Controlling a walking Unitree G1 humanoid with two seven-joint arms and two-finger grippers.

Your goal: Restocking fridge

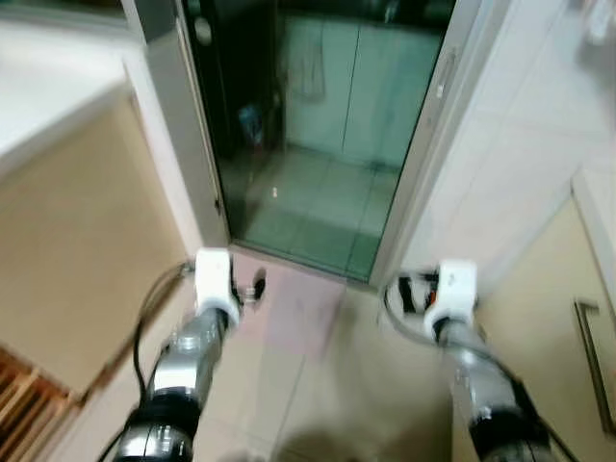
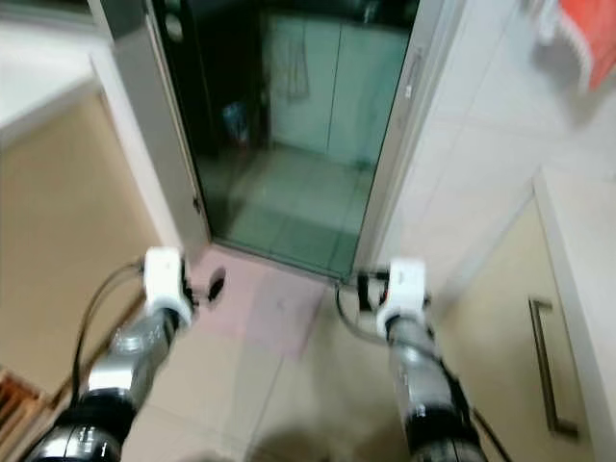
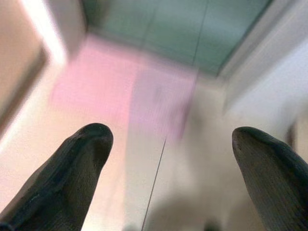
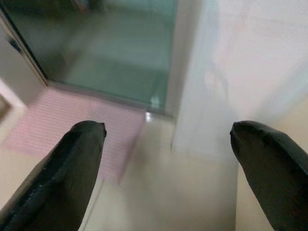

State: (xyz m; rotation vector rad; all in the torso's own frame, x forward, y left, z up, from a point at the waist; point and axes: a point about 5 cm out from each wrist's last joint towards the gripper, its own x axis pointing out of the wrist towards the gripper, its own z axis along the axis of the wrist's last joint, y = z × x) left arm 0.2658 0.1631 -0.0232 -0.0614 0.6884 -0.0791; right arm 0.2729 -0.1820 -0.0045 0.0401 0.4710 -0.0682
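2 head eyes look forward and down from above both arms at a pink mat (image 1: 294, 308) before a glass doorway (image 1: 318, 192), while 2 wrist cameras look along their fingers, closer to the floor, sharing that mat and doorway

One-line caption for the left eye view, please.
Both arms held forward, left gripper and right gripper empty, facing a glass door with a pink mat before it.

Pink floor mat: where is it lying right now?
The pink floor mat lies on the pale tiled floor at the glass doorway's threshold, ahead of and between both arms.
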